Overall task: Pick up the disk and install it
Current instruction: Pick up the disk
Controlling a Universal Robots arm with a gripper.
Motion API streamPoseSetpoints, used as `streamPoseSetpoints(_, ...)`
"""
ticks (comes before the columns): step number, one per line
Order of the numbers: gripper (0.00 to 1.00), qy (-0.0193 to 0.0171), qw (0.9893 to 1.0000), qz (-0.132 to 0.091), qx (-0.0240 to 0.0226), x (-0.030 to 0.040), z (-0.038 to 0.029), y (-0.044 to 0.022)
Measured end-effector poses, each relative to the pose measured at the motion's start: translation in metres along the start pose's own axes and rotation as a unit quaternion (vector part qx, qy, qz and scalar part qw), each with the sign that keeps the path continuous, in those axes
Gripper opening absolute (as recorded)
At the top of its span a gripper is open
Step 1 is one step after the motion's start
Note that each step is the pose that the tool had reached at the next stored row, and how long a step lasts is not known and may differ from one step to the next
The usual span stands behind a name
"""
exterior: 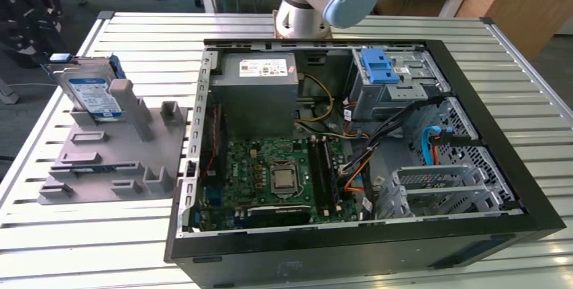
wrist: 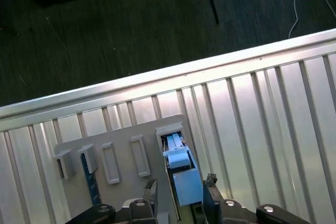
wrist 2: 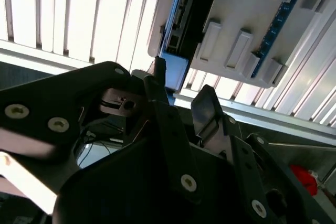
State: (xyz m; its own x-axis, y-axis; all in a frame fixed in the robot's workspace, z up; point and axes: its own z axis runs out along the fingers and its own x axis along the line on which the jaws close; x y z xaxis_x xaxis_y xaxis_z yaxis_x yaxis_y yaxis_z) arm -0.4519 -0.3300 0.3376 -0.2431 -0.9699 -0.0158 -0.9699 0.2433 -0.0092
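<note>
1. Progress: right at the start of the pickup imo. The disk (exterior: pixel 92 94) stands on edge in the grey holder (exterior: pixel 117 161) on the slatted table (exterior: pixel 528 68). It's well apart from the open PC case (exterior: pixel 528 195) on the exterior view's right, so nothing's installed yet.
2. Gripper (wrist: pixel 181 184): spread wide, holding nothing. In both wrist views its fingers (wrist: pixel 211 182) sit one on each side of the disk's blue top edge w/ a gap on both sides, so no squeeze yet.
3. What's left, going by this: the grab, the lift, the carry to the case and the seating. Pretty much the whole job tbh.
4. Hard to tell: whether the fingertips are level w/ the blue carrier or just above it.
5. Exterior view: the arm gets cut off by the top edge. The dark shape in the top left corner is prob its wrist, not sure tho.
6. Which bay the disk goes in isn't clear. The drive cage (exterior: pixel 394 88) w/ the blue latch (exterior: pixel 380 68) looks likeliest, but its slot is hidden from here.
</note>
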Motion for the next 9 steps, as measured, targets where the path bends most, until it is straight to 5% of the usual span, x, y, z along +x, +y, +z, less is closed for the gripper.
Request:
streamPoseSetpoints(1,0.47,0.0006,1.0,-0.001,-0.0022,-0.001,0.001,-0.0039)
streamPoseSetpoints(9,0.47,0.0004,0.9985,-0.055,-0.0042,-0.0016,0.0036,-0.0034)
